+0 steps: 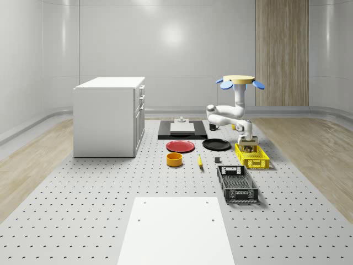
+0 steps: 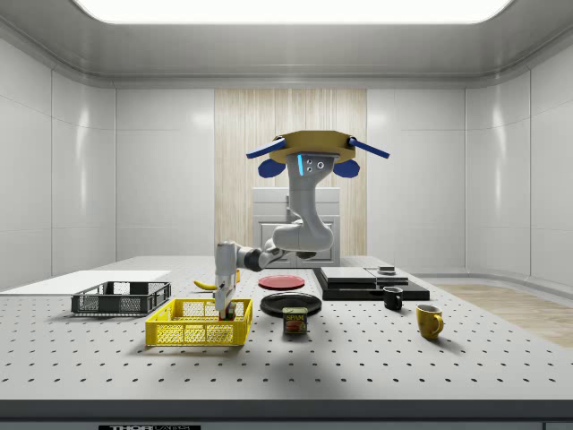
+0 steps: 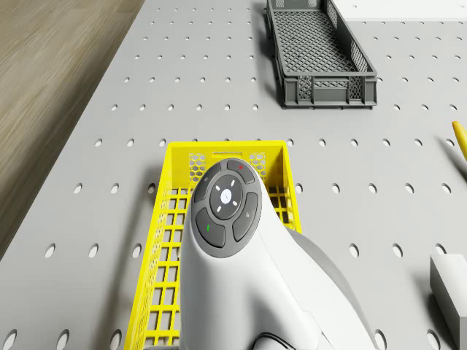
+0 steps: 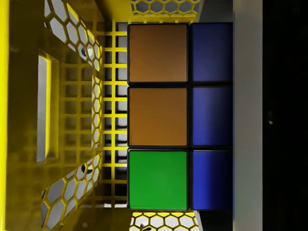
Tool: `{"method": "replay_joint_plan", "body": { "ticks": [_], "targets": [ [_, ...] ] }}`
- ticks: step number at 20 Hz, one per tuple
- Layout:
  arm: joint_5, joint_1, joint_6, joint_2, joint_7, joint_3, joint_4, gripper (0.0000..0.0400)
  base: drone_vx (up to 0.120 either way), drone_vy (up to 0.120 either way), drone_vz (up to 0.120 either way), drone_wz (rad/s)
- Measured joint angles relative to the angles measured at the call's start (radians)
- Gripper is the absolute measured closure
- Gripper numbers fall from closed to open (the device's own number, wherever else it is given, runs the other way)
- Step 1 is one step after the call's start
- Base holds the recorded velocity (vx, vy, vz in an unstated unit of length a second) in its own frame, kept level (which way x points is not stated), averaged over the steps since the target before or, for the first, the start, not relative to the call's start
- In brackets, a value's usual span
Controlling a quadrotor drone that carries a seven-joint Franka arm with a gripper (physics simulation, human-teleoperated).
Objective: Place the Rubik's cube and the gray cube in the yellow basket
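Observation:
The drone [image 1: 240, 81] hovers above the table just behind the yellow basket [image 1: 259, 162], and its white arm reaches down into it. My gripper [image 1: 246, 144] is low inside the basket [image 2: 183, 333], shut on the Rubik's cube [image 4: 158, 115]. The cube's orange, green and blue tiles sit against one finger pad [image 4: 248, 115], with the basket's mesh floor right beneath. In the side view the gripper [image 2: 224, 305] hangs just over the basket's floor. The gray cube [image 3: 449, 288] lies on the table beside the yellow basket [image 3: 171, 219].
A black basket [image 1: 237, 184] stands in front of the yellow one. A banana [image 1: 199, 160], orange bowl [image 1: 174, 159], red plate [image 1: 180, 146] and black plate [image 1: 216, 144] lie nearby. A white cabinet [image 1: 110, 116] stands at the whole-scene view's left. A can [image 2: 295, 321] and two mugs [image 2: 430, 321] sit behind.

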Motion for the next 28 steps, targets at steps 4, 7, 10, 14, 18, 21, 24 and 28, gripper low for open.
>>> {"method": "replay_joint_plan", "body": {
  "ticks": [4, 7, 10, 14, 18, 21, 24, 28],
  "targets": [
    [-0.049, -0.011, 0.02, 0.003, 0.0, -0.052, 0.019, 0.0075, 0.0, 0.0, 0.0, 0.0],
    [-0.073, -0.016, 0.029, 0.007, -0.001, -0.077, 0.029, 0.0035, 0.0, 0.0, 0.0, 0.0],
    [-0.074, -0.014, 0.025, 0.01, -0.002, -0.077, 0.028, 0.0017, 0.0, 0.0, 0.0, 0.0],
    [-0.042, -0.004, 0.006, 0.012, -0.003, -0.041, 0.013, 0.0006, 0.0, 0.0, 0.0, 0.0],
    [0.008, 0.008, -0.018, 0.013, -0.003, 0.013, -0.005, 0.0002, 0.0, 0.0, 0.06, 0.0],
    [0.039, 0.013, -0.031, 0.013, -0.003, 0.046, -0.015, 0.0001, 0.0, 0.0, 0.12, 0.0],
    [0.059, 0.015, -0.038, 0.012, -0.002, 0.067, -0.02, 0.0001, 0.0, 0.0, 0.12, 0.0],
    [0.073, 0.017, -0.042, 0.011, -0.002, 0.081, -0.024, 0.0, 0.0, -0.1, 0.12, 0.0]
  ]
}}
